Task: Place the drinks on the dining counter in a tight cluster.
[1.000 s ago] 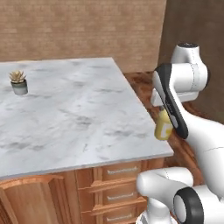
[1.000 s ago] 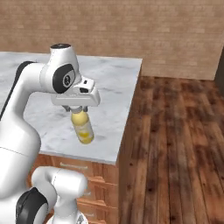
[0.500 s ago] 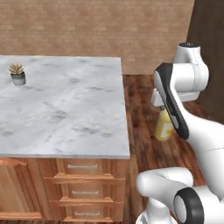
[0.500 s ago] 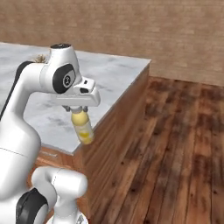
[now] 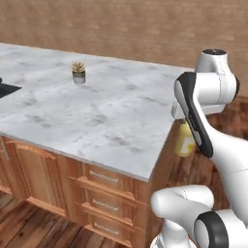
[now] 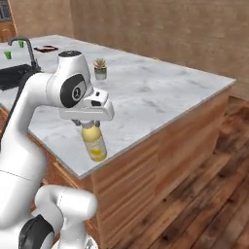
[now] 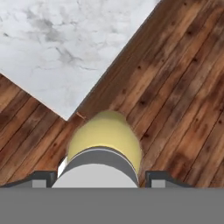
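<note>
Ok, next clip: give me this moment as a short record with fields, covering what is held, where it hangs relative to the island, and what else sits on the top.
gripper: gripper shut on the yellow bottle, gripped near its cap
held item: yellow bottle, hanging upright below the hand
position: hand view looks down past the bottle onto wood floor, just off the corner of the dining counter
placed yet: no, bottle is in the air
on counter: small potted plant; black faucet at the far end

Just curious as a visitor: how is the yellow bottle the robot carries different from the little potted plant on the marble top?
The yellow bottle hangs in the end effector beside the counter corner; the potted plant stands on the dining counter. The bottle is yellow with a pale label, capped; the plant has spiky leaves in a grey pot. Both are small and upright.
</note>
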Robot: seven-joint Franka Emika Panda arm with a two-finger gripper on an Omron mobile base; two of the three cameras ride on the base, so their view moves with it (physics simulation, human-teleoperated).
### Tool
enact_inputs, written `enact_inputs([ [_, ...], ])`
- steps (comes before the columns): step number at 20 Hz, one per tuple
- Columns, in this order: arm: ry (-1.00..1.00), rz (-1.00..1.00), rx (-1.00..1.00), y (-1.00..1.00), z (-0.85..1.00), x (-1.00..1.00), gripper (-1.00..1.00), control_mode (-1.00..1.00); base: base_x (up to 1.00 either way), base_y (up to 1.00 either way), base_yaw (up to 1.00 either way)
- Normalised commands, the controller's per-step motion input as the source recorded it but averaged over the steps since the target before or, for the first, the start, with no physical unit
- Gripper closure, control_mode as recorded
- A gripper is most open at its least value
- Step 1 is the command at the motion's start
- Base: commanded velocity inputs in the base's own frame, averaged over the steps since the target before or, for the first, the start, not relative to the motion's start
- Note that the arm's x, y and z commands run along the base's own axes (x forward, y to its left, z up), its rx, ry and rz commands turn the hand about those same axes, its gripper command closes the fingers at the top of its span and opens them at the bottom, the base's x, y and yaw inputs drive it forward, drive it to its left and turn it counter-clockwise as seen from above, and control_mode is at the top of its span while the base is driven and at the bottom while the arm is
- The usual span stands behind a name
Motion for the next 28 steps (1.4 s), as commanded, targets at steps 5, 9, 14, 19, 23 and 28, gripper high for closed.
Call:
enact_inputs([
  [5,0.0,0.0,0.0,0.0,0.0,0.0,1.0,1.0,0.25,-0.82,0.61],
  [9,0.0,0.0,0.0,0.0,0.0,0.0,1.0,1.0,0.07,-1.0,0.41],
  [14,0.0,0.0,0.0,0.0,0.0,0.0,1.0,1.0,0.29,-1.0,0.3],
  [19,0.0,0.0,0.0,0.0,0.0,0.0,1.0,1.0,0.54,-1.0,0.25],
  [23,0.0,0.0,0.0,0.0,0.0,0.0,1.0,1.0,0.61,-1.0,0.24],
  [28,0.0,0.0,0.0,0.0,0.0,0.0,1.0,1.0,0.41,-1.0,0.18],
])
